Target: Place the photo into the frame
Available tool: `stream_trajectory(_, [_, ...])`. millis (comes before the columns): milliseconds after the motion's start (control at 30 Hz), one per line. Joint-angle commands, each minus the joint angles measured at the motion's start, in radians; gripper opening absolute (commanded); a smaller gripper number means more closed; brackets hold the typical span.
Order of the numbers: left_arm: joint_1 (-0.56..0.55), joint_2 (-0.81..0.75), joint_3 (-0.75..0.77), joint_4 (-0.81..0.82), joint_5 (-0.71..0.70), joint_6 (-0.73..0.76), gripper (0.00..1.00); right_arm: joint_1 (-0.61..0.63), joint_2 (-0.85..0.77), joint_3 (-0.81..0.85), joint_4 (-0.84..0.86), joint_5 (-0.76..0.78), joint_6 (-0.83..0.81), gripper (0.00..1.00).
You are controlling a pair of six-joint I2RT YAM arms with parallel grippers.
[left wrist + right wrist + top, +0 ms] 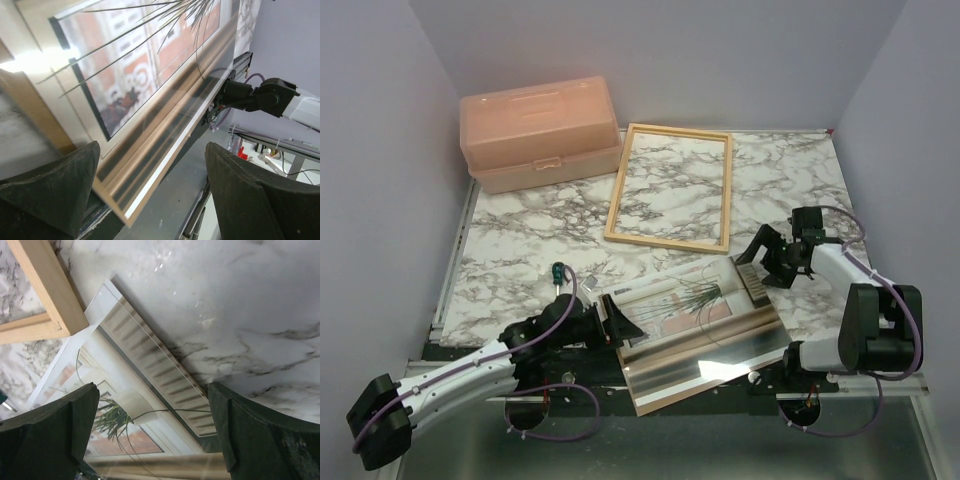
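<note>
Left gripper [613,322], jaws wide and empty, hangs low over the marble table [520,250] between pale walls [380,120], at the left end of the photo [692,298]. Right gripper [767,262], open and empty too, hovers at its right end; the frame [665,238] lies just beyond.

Soft, even light fills the top view, white glare streaks the glass sheet [715,368], and the photo [150,65] looks blurred in the left wrist view.

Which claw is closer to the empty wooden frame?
Right. The right claw hangs open just off the near right corner of the frame. The left claw sits farther forward, at the near left side of the photo.
</note>
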State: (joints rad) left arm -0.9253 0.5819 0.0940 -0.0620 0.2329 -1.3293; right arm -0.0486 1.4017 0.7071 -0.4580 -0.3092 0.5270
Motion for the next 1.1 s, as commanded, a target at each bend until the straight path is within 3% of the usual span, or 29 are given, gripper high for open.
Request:
stream_trajectory(0, [-0.003, -0.040, -0.024, -0.057, -0.055, -0.020, 0.88, 0.013, -0.045, -0.088, -0.046, -0.123, 0.067, 0.99])
stream_trajectory(333, [0.009, -0.040, 0.073, -0.282, -0.148, 0.062, 0.91, 0.017, -0.268, -0.140, -0.133, -0.155, 0.130, 0.98])
stream_trajectory(467, [0.012, 0.004, 0.164, -0.408, -0.208, 0.124, 0.93, 0.020, -0.326, -0.086, -0.213, -0.043, 0.105, 0.99])
stream_trajectory(633, [0.011, 0.087, 0.299, -0.499, -0.255, 0.240, 0.93, 0.048, -0.293, -0.027, -0.189, -0.030, 0.099, 0.99])
stream_trajectory(767, [0.011, 0.183, 0.385, -0.508, -0.243, 0.311, 0.92, 0.190, -0.199, 0.032, -0.131, -0.002, 0.138, 0.97])
stream_trajectory(867, [0.010, 0.245, 0.420, -0.469, -0.205, 0.337, 0.89, 0.306, -0.104, 0.068, -0.057, 0.028, 0.189, 0.90])
stream_trajectory(1067, [-0.006, 0.329, 0.432, -0.377, -0.138, 0.343, 0.84, 0.403, 0.084, 0.145, 0.055, 0.040, 0.217, 0.63])
